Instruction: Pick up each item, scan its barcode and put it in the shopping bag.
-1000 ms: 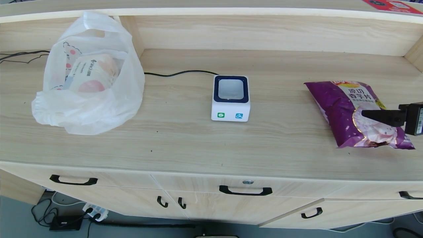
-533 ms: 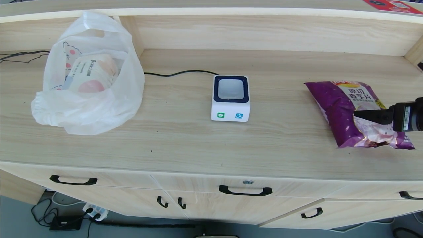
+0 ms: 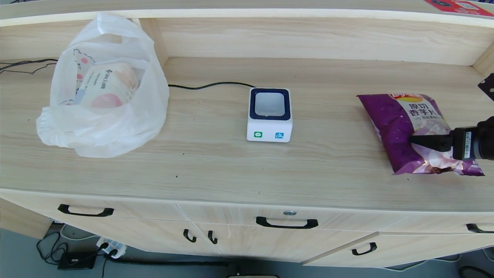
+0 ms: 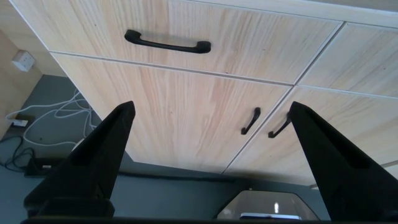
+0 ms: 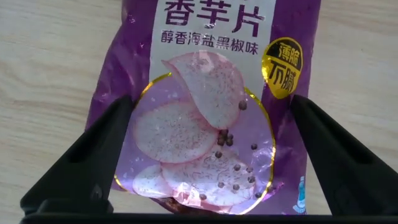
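A purple chip bag (image 3: 401, 123) lies flat on the right of the wooden counter (image 3: 316, 170), print side up. My right gripper (image 3: 418, 141) is low over the bag's near half. In the right wrist view it (image 5: 211, 102) is open, one finger at each long side of the chip bag (image 5: 205, 124). The white scanner (image 3: 269, 116) with a dark-rimmed window stands mid-counter. The white plastic shopping bag (image 3: 104, 116) sits at the far left with a pale packet (image 3: 108, 85) inside. My left gripper (image 4: 211, 107) is open and empty, down in front of the cabinet drawers.
A black cable (image 3: 208, 85) runs from the scanner toward the shopping bag. A raised back ledge (image 3: 308, 34) borders the counter. Drawer handles (image 4: 166, 42) line the cabinet front below. Bare wood lies between the scanner and the chip bag.
My right gripper has come down and inward over the chip bag's near half. The bag has shifted slightly under it.
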